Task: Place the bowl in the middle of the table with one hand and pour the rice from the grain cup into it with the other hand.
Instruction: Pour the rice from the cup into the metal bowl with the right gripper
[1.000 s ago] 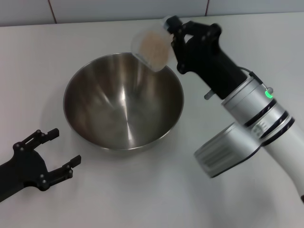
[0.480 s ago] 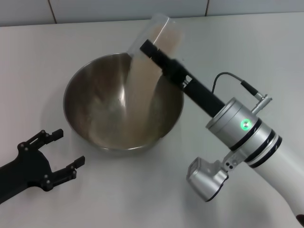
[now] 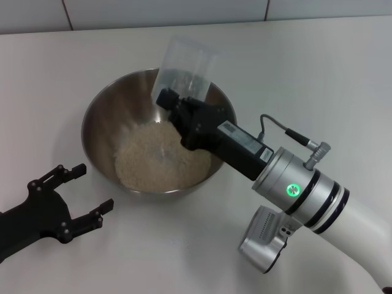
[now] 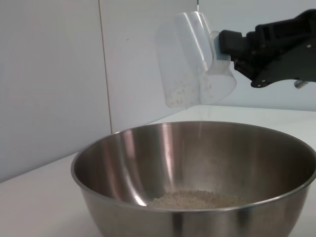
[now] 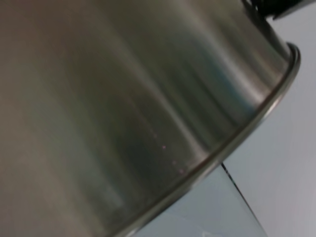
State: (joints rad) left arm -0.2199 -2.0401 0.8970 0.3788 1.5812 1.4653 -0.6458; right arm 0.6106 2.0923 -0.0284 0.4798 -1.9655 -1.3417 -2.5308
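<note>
The grain cup (image 3: 185, 67) is tipped upside down over the bowl (image 3: 101, 116), mouth pointing down into it, just a few grains stuck inside. My right gripper (image 3: 177, 110) is clamped on it. The rice (image 3: 156, 162) sits piled in the bowl's bottom. My left gripper (image 3: 82, 196) rests spread wide, holding nothing, on the white table (image 3: 318, 67) beside the bowl.

Bright, even overhead light. Soft grey shadows on the white counter (image 3: 318, 73) beside the bowl (image 3: 101, 125). Streaky glare down the steel wall inside. Smeared and out of focus up close in the right wrist view.
</note>
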